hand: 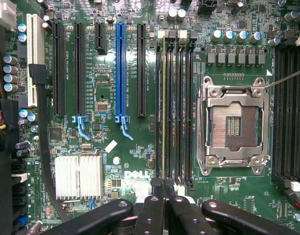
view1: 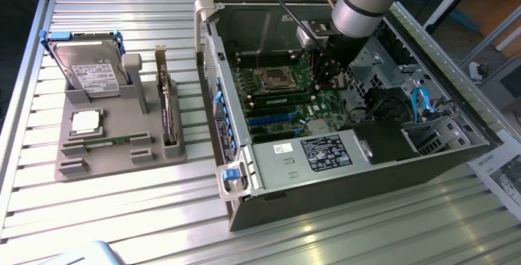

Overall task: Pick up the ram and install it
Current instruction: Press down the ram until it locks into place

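A ram stick (hand: pixel 165 107) stands edge-up in one of the black memory slots beside the empty processor socket (hand: pixel 234 126); it also shows as a thin green strip on the motherboard (view1: pixel 281 98). My gripper (hand: pixel 164 190) hangs above the near end of those slots, its black fingers (hand: pixel 152 210) pressed together with nothing between them. In the exterior view the arm reaches down into the open computer case, with the gripper (view1: pixel 332 80) over the board. A second thin green stick (view1: pixel 110 142) lies in a groove of the grey parts tray (view1: pixel 73 167).
The tray at the exterior view's left also holds a hard drive (view1: pixel 91 69), a square silver processor (view1: pixel 86 121) and an upright dark card (view1: pixel 168 118). Case walls (view1: pixel 213 63), a drive cage (view1: pixel 440 134) and cables ring the board. A white heatsink (hand: pixel 79 176) and blue slot (hand: pixel 120 68) lie nearby.
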You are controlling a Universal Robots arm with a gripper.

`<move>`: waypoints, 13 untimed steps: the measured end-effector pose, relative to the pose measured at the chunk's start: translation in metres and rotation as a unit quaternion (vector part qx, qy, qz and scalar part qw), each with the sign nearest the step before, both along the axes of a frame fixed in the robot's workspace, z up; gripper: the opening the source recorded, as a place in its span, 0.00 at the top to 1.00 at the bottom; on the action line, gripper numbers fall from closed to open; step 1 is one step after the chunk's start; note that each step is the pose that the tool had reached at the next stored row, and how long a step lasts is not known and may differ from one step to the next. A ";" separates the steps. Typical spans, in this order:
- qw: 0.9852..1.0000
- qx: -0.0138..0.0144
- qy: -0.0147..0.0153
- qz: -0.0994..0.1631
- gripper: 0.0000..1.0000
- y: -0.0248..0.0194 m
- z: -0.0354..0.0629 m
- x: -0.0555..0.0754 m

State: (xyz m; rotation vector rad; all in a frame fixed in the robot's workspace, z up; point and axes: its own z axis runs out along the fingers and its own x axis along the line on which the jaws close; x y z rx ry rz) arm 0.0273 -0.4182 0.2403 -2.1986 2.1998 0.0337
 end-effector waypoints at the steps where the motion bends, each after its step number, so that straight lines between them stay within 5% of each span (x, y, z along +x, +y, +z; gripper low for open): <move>1: 1.000 0.000 0.000 0.000 0.90 -0.0001 -0.0008 0.000; 13: 1.000 0.000 -0.001 0.000 0.90 -0.0001 -0.0047 0.000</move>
